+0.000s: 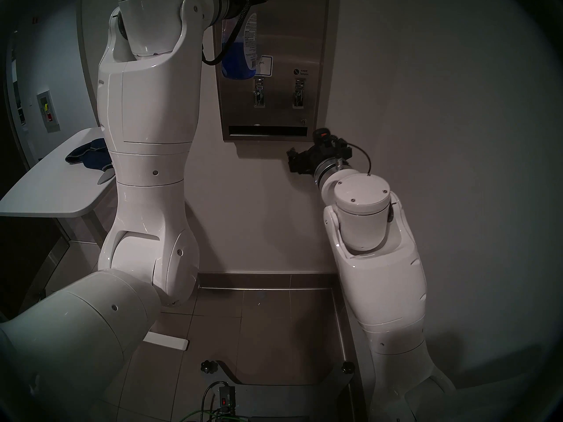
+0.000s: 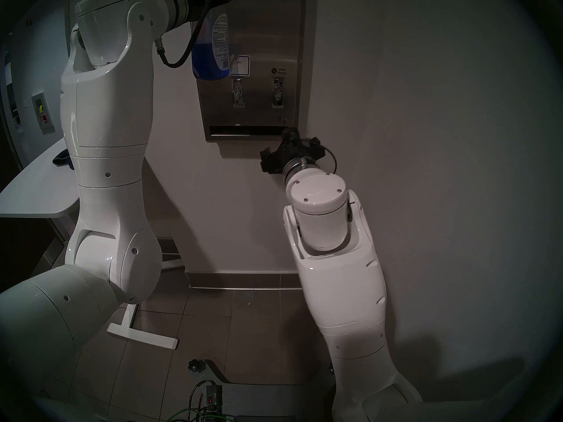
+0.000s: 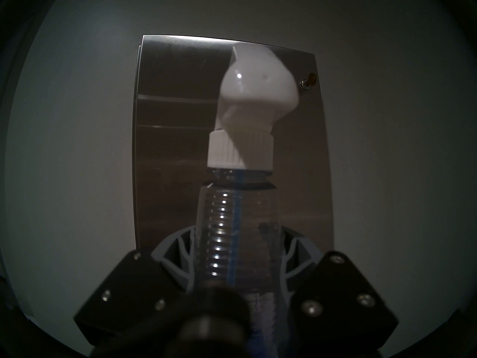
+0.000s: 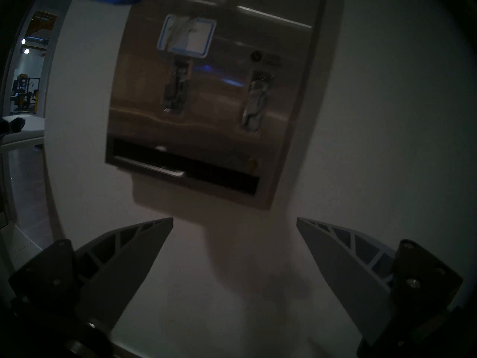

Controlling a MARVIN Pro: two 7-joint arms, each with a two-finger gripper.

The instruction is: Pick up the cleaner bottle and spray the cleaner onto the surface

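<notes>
the left tool [image 3: 237,246] fills the bottom of its own wrist view, its two fingers clamped on the ribbed clear neck of the cleaner bottle [image 3: 240,153], just under the white collar. the bottle is held upright and high in front of the steel dispenser front [image 3: 175,104], near it but apart. its white trigger head [image 3: 255,91] shows only its back, so i cannot tell exactly where the nozzle points. the blue cleaner [image 1: 234,59] sits in the lower body, which hangs below the grip. the right tool [image 4: 234,219] has its fingers wide apart and empty, and faces the wall below the dispenser's dark slot [image 4: 185,166], well away from the trigger. no foam shows on the steel, so i judge the spraying is not yet done. the main risk is the squeeze itself: a grip on a smooth round neck resists twisting poorly, and a push on the trigger from the other tool could turn or tip the bottle and send the spray onto the plain wall. a clumsy approach by the right tool could knock the hanging body or catch a lever [image 4: 178,88]. the head looks slightly turned away from the small key [image 3: 311,78], though liquid may still get into the lock. runoff could also reach the sticker [image 4: 188,37] or the slot.
</notes>
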